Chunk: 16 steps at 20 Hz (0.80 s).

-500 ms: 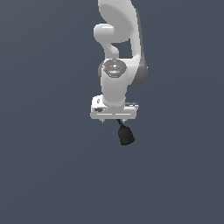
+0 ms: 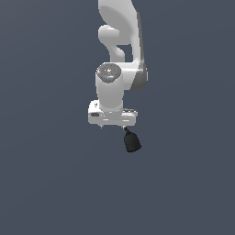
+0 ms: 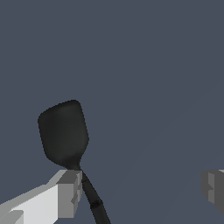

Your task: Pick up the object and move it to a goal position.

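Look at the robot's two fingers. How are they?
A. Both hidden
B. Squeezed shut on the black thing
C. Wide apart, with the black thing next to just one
C: in the wrist view the gripper fingers stand far apart, and the black thing sits by one.

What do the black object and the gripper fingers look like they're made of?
The object reads as matte black rubber or plastic: only a faint sheen, soft rounded edges, thin neck. As a simulator render, the material stays a guess. The gripper fingers look like hard grey plastic or painted metal: flat faces, sharp blocky corners, no gloss. The white arm looks smooth and semi-gloss.
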Tool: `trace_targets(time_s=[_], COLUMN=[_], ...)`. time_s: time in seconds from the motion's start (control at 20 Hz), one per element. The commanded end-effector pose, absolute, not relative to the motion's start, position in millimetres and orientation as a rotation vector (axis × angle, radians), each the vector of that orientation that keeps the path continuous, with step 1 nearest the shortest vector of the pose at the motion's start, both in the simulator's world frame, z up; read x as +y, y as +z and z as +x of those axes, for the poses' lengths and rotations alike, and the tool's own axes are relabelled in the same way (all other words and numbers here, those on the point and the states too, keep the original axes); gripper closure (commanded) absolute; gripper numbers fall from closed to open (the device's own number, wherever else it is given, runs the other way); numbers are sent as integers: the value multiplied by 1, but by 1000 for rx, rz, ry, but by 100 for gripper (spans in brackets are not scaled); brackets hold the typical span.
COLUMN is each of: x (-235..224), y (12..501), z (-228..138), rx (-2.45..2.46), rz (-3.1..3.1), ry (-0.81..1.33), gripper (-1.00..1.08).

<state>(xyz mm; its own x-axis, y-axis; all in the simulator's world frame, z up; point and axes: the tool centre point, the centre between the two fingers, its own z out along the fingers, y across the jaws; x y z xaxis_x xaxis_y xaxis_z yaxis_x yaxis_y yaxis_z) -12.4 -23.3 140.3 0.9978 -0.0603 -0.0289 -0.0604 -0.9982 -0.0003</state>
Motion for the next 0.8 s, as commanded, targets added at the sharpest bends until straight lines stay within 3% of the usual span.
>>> trace_targets(time_s=[0.0, 0.75], x=[-29, -1], y=[140, 107], z=[-13, -42], rx=[119, -177], rz=[-3136, -3139], ry=[47, 29], gripper=[-92, -92])
